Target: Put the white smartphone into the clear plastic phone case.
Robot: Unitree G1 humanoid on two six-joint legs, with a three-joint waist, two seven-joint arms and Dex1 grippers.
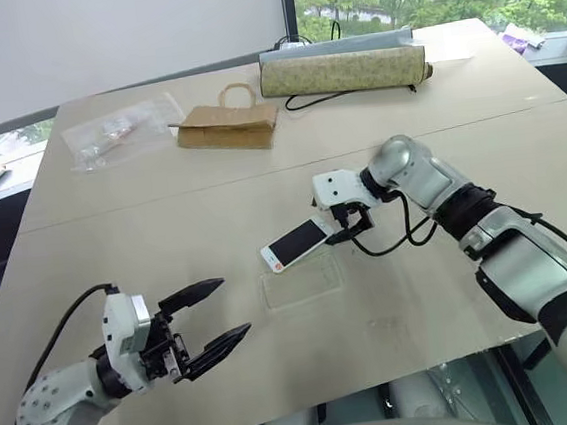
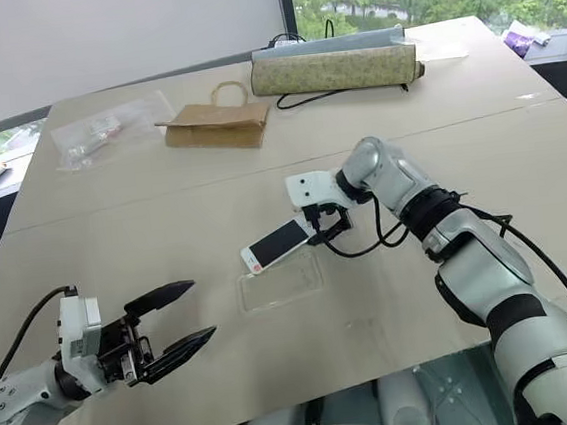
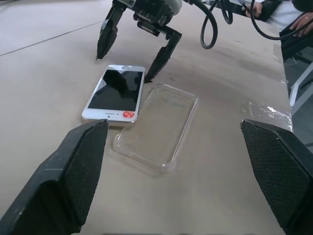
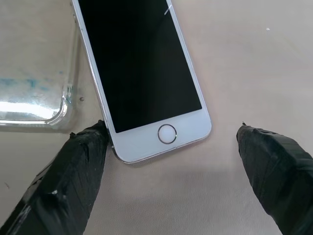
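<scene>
Two grippers released, phone not yet cased

White smartphone (image 1: 297, 242) lies face-up on tabletop (image 1: 165, 234), overlapping clear plastic phone case (image 1: 302, 281) at its near side; right gripper (image 1: 348, 225) straddles its far end, likely regrasping; left gripper (image 1: 213, 318) waits near-left

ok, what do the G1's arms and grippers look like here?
Silver-grey arm shells with black joint sections. Each wrist carries a white block; a loose black cable loops along each arm. The left gripper and right gripper each have two tapered black fingers with textured pads.
</scene>
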